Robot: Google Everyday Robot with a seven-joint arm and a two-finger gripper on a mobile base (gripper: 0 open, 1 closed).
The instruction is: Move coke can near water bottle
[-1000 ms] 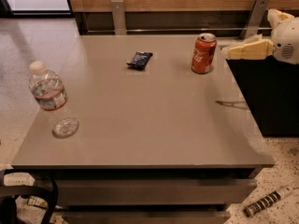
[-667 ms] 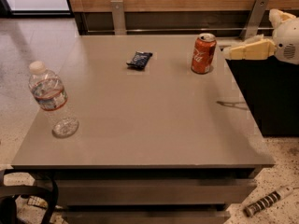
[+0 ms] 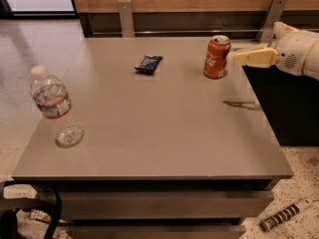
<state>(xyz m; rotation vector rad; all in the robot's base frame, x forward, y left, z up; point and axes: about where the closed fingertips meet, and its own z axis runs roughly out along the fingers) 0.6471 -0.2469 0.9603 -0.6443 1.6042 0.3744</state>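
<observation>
The coke can [image 3: 217, 57] stands upright on the grey table [image 3: 159, 133], and I place everything else by it. It is in the far right part of the tabletop, with its white script toward the camera and its silver top showing. My gripper [image 3: 239, 58] is just to the right of the can, at about the height of its top. It reaches in level from the right edge of the view, with its cream tip pointing toward the can. The tip is very close to the can, but I cannot tell whether it touches. I also cannot tell whether my gripper is wide or narrow, since from here it shows as one pale shape. It holds nothing that I can see. In front of the can and a little to its right, a thin shadow [image 3: 241, 103] lies on the table. To the left of the can, at about the same depth, lies a flat dark blue snack packet [image 3: 148, 63], apart from it. The water bottle [image 3: 55, 107] stands upright far to the left of the can and much nearer the front edge, well apart from it. To the right of the can, beyond the table's edge and under my arm, stands a dark cabinet [image 3: 284, 103].
</observation>
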